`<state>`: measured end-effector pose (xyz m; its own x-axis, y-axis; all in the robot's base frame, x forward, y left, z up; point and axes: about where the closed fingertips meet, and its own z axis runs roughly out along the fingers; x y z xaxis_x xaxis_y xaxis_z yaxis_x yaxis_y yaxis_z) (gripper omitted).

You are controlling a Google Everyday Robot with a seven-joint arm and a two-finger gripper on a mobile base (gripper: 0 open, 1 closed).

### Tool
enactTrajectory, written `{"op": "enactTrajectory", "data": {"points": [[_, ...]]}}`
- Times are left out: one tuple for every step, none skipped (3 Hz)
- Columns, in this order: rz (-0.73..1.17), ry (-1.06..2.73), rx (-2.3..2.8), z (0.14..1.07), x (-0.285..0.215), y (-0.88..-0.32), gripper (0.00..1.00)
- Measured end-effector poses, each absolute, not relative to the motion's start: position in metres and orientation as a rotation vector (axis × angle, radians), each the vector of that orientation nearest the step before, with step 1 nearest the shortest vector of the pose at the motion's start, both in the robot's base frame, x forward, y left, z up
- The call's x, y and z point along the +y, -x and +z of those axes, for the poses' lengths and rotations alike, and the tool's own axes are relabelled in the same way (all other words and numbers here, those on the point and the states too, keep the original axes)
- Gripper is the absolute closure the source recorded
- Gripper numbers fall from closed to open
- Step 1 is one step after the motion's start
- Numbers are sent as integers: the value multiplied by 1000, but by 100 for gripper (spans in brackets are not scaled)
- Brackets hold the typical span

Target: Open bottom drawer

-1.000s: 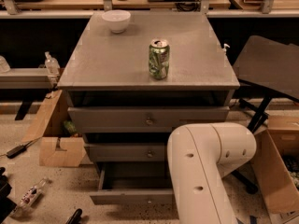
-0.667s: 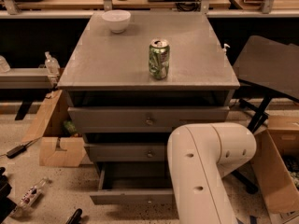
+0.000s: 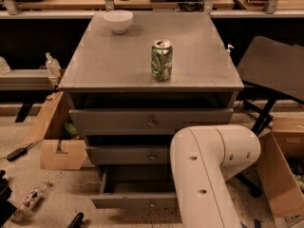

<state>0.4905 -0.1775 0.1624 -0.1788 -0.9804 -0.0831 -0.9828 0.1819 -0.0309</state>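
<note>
Gripper out of view, state untellable; bottom drawer [image 3: 135,201] well forward of cabinet [image 3: 114,56] edge.

Arm [image 3: 209,175]: one, white, smooth-shelled. It sat low in the foreground, below the front edge of the worktop [image 3: 118,61] and toward its front right corner. The rounded elbow joint [image 3: 235,148] bulged to the right. A thick link ran down from it and was cut off at the bottom of the picture. Small round holes showed on the shell. Gripper: hidden behind the arm, so its exact place could not be told.
</note>
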Motion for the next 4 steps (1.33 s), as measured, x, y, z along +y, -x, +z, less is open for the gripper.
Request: {"op": "enactTrajectory", "data": {"points": [[45, 1957, 2349, 162, -177, -490, 81], [45, 1957, 2349, 162, -177, -490, 58], [45, 1957, 2349, 162, -177, -490, 34], [45, 1957, 2349, 162, -177, -490, 11]]}}
